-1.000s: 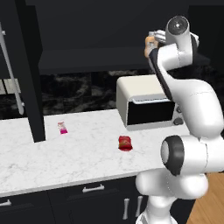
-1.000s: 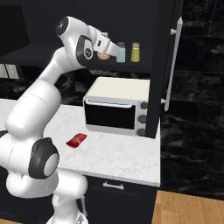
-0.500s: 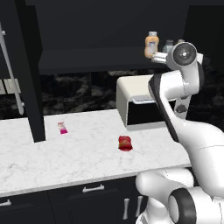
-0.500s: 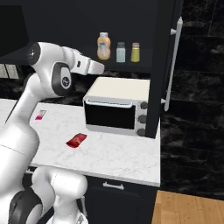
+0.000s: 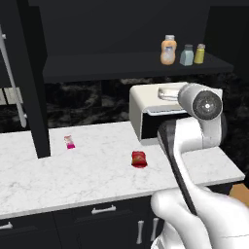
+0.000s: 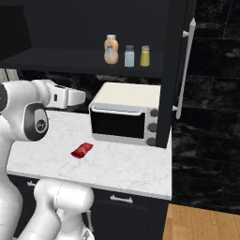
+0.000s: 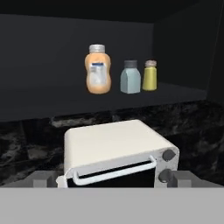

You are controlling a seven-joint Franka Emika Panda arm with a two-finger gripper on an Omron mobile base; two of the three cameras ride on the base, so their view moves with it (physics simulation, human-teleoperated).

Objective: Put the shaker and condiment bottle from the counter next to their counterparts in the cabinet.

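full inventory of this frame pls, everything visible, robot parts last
shaker: 1, pale grey-blue with a darker cap, on the cabinet shelf between the other two containers
orange bottle: 1, orange with a pale cap, on the shelf beside the shaker
yellow-green shaker: 1, tan top, on the shelf at the shaker's other side
bag: 1, red, lying on the counter in front of the toaster oven
packet: 1, pink and white, on the counter
toaster oven: 1, cream-white, dark door, on the counter under the shelf
cabinet: 1, black, shelf above the counter
counter: 1, white marble-look, dark drawers with silver handles
arm: 1, white with dark joints
gripper: 1, dark tips, facing the toaster oven, nothing held
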